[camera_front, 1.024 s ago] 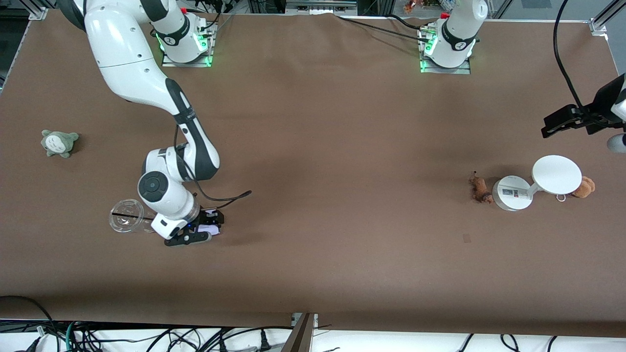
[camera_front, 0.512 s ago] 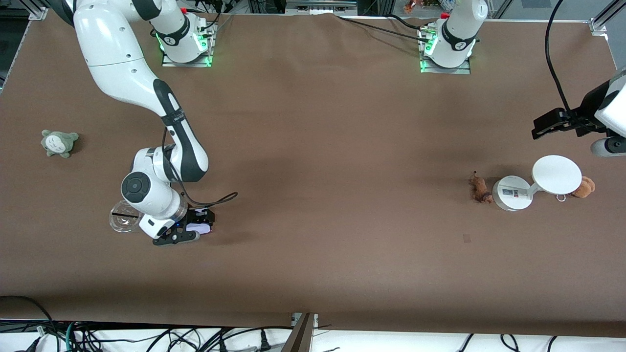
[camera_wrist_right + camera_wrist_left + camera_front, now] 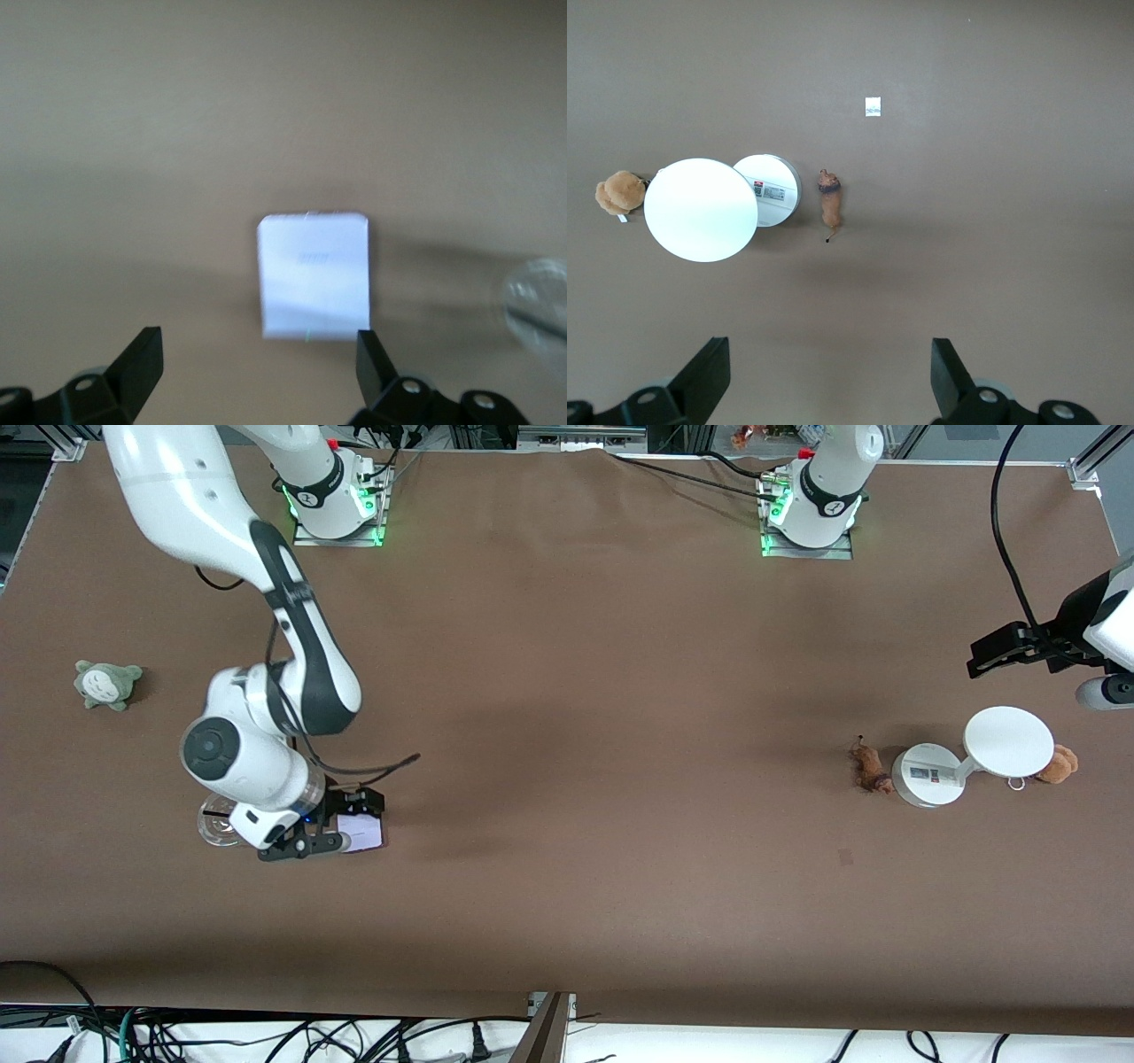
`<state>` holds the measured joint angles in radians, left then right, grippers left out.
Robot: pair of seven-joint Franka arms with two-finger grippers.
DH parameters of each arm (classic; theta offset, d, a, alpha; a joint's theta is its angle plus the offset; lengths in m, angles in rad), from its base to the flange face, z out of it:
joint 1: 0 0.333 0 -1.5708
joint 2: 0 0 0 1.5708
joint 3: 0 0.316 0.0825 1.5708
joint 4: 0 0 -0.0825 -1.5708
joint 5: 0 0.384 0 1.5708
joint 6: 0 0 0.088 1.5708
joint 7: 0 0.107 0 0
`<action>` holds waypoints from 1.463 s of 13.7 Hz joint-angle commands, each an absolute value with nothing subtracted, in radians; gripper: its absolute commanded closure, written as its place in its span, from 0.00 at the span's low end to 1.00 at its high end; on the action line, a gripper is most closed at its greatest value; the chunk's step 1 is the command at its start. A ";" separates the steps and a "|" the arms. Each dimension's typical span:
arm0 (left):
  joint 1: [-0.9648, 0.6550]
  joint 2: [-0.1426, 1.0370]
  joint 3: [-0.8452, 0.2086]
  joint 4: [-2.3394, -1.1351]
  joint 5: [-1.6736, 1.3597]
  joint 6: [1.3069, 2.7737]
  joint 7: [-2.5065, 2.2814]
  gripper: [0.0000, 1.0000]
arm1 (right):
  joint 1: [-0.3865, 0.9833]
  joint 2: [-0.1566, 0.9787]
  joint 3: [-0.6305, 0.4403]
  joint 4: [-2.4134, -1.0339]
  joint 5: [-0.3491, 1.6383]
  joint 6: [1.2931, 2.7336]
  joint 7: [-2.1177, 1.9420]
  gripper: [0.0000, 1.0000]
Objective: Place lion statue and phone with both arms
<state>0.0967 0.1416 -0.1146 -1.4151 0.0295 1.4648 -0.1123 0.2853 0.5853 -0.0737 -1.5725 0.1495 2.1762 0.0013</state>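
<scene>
- Black-fingered right gripper hangs spread just over the phone, which lies flat on the table toward the right arm's end, beside a clear cup.
- Left gripper hovers spread above the lion, which lies beside the white stand.

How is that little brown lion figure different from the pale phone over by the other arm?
The lion statue is reddish-brown and slender with a thin dark tail; the phone is a pale, flat rectangle and clearly bigger. The lion lies beside the white stand, no gripper close; the phone lies beside a clear cup, under the open right gripper. Both rest on the table.
</scene>
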 commanded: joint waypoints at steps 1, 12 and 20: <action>0.097 0.140 -0.110 -1.413 0.014 1.465 -0.100 0.00 | 0.301 0.418 -0.075 -1.615 0.141 1.998 0.057 0.01; 0.097 0.140 -0.110 -1.411 0.014 1.465 -0.101 0.00 | 0.296 0.009 -0.112 -1.623 0.072 1.568 0.127 0.00; 0.097 0.140 -0.110 -1.411 0.014 1.465 -0.101 0.00 | 0.288 0.003 -0.126 -1.577 0.040 1.509 0.124 0.00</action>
<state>0.0967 0.1416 -0.1146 -1.4151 0.0294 1.4654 -0.1123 0.2923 0.0090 -0.1242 -1.5923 0.0495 1.5329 0.1181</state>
